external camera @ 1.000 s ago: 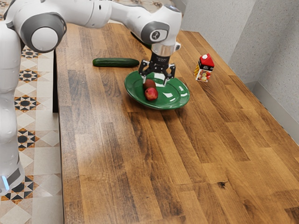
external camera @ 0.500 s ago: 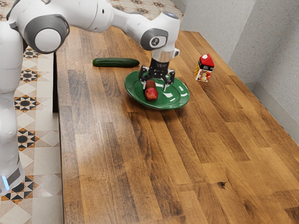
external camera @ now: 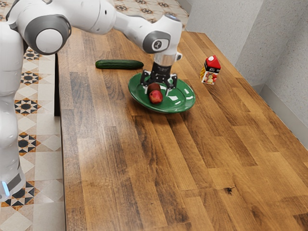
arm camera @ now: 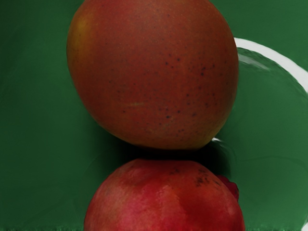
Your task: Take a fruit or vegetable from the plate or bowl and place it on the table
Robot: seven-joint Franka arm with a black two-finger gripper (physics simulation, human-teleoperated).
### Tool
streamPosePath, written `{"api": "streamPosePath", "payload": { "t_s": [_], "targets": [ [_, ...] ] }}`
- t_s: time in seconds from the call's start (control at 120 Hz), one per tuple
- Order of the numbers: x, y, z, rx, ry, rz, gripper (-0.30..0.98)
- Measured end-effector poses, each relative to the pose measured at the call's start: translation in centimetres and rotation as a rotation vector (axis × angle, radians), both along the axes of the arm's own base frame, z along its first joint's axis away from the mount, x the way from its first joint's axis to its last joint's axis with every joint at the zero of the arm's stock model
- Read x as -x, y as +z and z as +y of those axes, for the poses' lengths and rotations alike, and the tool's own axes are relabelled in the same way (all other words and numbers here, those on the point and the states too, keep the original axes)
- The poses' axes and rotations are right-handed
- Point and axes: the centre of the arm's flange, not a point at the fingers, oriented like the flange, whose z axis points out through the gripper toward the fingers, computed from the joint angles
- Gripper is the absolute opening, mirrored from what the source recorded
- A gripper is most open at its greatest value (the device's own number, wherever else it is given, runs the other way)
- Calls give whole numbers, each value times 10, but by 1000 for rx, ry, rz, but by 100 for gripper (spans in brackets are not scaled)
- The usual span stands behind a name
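My open gripper at the fruit on a green plate.
Nearest lies the pomegranate; just beyond, also on the plate, the mango (speckled, reddish); farther, a carton at the exterior view's right, and a cucumber at the exterior view's left.

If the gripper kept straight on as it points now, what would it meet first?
Probably a fruit on the plate: the mango or the pomegranate. Depth is unclear, so I can't tell which.
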Motion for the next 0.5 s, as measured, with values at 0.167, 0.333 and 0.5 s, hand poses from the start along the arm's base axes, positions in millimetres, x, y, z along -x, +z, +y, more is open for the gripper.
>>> {"api": "streamPosePath", "payload": {
  "t_s": [0.167,0.333,0.5],
  "targets": [
    [1,-5,-1,9,-3,3,69],
    [1,-7,-1,9,-7,-4,69],
    [3,-13,4,9,-3,-4,69]
  ]
}}
